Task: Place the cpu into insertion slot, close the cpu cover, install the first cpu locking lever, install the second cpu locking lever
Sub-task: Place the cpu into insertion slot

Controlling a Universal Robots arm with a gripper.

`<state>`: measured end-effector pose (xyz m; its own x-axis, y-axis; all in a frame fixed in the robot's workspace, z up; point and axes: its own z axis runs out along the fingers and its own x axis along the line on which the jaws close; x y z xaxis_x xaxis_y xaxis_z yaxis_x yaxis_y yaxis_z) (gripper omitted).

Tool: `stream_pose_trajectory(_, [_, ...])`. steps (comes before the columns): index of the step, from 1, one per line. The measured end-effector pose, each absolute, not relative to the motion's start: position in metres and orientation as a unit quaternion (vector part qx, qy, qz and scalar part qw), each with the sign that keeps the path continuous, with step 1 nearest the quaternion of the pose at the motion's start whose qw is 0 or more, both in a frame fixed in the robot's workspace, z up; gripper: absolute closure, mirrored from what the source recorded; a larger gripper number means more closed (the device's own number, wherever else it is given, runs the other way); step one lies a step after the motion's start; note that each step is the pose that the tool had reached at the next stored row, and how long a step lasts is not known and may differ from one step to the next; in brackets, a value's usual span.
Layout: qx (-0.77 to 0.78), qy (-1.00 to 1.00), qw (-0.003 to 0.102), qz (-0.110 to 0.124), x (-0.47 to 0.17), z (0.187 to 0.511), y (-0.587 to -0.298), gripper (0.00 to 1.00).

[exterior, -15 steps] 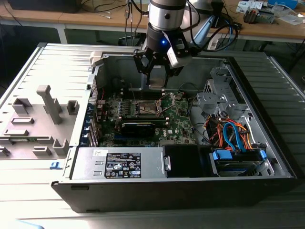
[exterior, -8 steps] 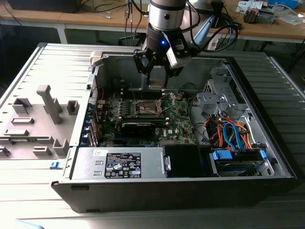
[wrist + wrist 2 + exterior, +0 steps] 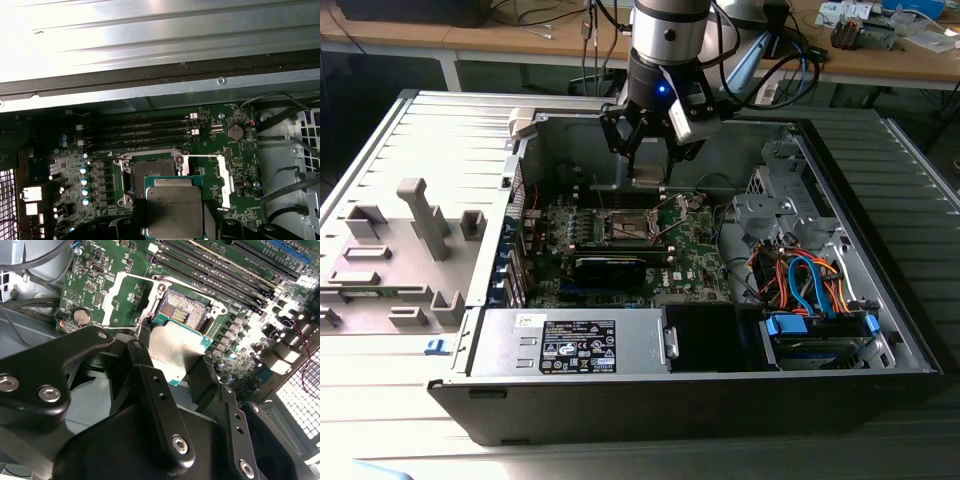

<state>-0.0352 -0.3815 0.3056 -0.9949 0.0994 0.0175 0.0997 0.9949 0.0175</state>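
Inside the open computer case [image 3: 700,395] lying on the ridged grey worktop [image 3: 430,130], the pincer [image 3: 648,172] grips the cpu [image 3: 175,347] by opposite edges just above the insertion slot [image 3: 182,310], with the cpu cover [image 3: 226,175] flipped open alongside and memory slots [image 3: 135,132] nearby.

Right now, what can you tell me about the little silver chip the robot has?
The cpu is a flat square chip: a dull silver-grey metal lid on a thin teal-green base that peeks out round the edges. The pincer is shut on it, black fingers pressing two opposite sides. It is held roughly flat above the socket, partly hiding it in both wrist views. It is not seated: the socket's golden contacts lie bare.
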Motion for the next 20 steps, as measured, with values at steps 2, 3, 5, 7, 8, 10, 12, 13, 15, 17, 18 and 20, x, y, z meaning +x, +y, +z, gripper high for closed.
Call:
stream_pose_trajectory(2, [-0.051,-0.999,0.008,-0.009,-0.0352,0.3056,-0.3815,0.45])
stream_pose_trajectory(3, [-0.051,-0.999,0.008,-0.009,-0.0352,0.3056,-0.3815,0.45])
stream_pose_trajectory(5, [-0.052,-0.999,0.008,-0.009,-0.0352,0.3056,-0.3815,0.45])
stream_pose_trajectory(7, [-0.052,-0.999,0.008,-0.009,-0.0352,0.3056,-0.3815,0.45])
stream_pose_trajectory(8, [-0.053,-0.999,0.008,-0.009,-0.0352,0.3056,-0.3815,0.45])
stream_pose_trajectory(10, [-0.054,-0.998,0.008,-0.009,-0.0352,0.3056,-0.3815,0.45])
stream_pose_trajectory(12, [-0.055,-0.998,0.008,-0.009,-0.0352,0.3056,-0.3815,0.45])
stream_pose_trajectory(13, [-0.055,-0.998,0.008,-0.009,-0.0352,0.3056,-0.3815,0.45])
stream_pose_trajectory(15, [-0.056,-0.998,0.008,-0.009,-0.0352,0.3055,-0.3815,0.45])
stream_pose_trajectory(17, [-0.057,-0.998,0.008,-0.009,-0.0352,0.3055,-0.3815,0.45])
stream_pose_trajectory(18, [-0.057,-0.998,0.008,-0.009,-0.0352,0.3055,-0.3815,0.45])
stream_pose_trajectory(20, [-0.058,-0.998,0.008,-0.009,-0.0352,0.3055,-0.3815,0.45])
